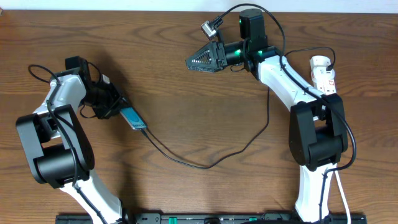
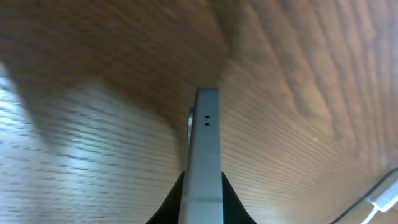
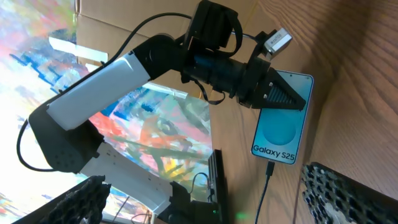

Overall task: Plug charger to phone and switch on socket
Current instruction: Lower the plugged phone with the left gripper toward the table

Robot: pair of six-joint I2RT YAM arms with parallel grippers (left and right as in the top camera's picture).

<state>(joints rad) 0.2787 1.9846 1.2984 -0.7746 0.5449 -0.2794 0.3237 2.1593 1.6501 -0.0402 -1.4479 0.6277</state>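
Observation:
The phone, cyan-blue screen up, is held up on a slant at the left of the table. My left gripper is shut on its far end. In the left wrist view the fingers clamp the phone's thin grey edge. The charger cable runs from the phone's lower end in a loop across the table towards the right. In the right wrist view its connector sits in the phone. The white socket lies at the far right, partly under my right arm. My right gripper is open, empty and raised, pointing left.
The wooden table fills the view. My right arm stands over the near end of the socket. A black rail runs along the front edge. My right fingers frame the left arm in the right wrist view.

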